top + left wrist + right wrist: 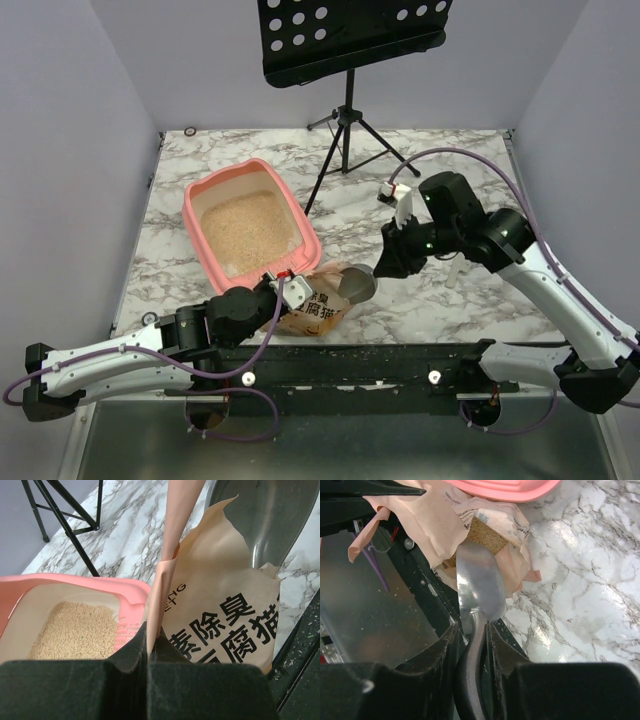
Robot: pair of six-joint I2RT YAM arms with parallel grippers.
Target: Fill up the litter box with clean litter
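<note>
The salmon-pink litter box (193,215) lies left of centre on the marble table, with a layer of tan clean litter (247,230) in it. Against its near right corner stands the crinkled orange-tan litter bag (318,312). My left gripper (283,290) is shut on the bag's upper edge (161,597) and holds it up. My right gripper (385,265) is shut on the handle of a grey metal scoop (360,285). The scoop's bowl (477,585) sits at the bag's open mouth, over litter (482,535) inside. The left wrist view shows the litter box (75,581), its litter (75,630) and the scoop (270,520).
A black music stand on a tripod (345,110) stands at the back, one leg reaching near the box's far right corner. A black rail (350,365) runs along the table's near edge, dusted with spilled grains. Grey walls close in the left, right and back.
</note>
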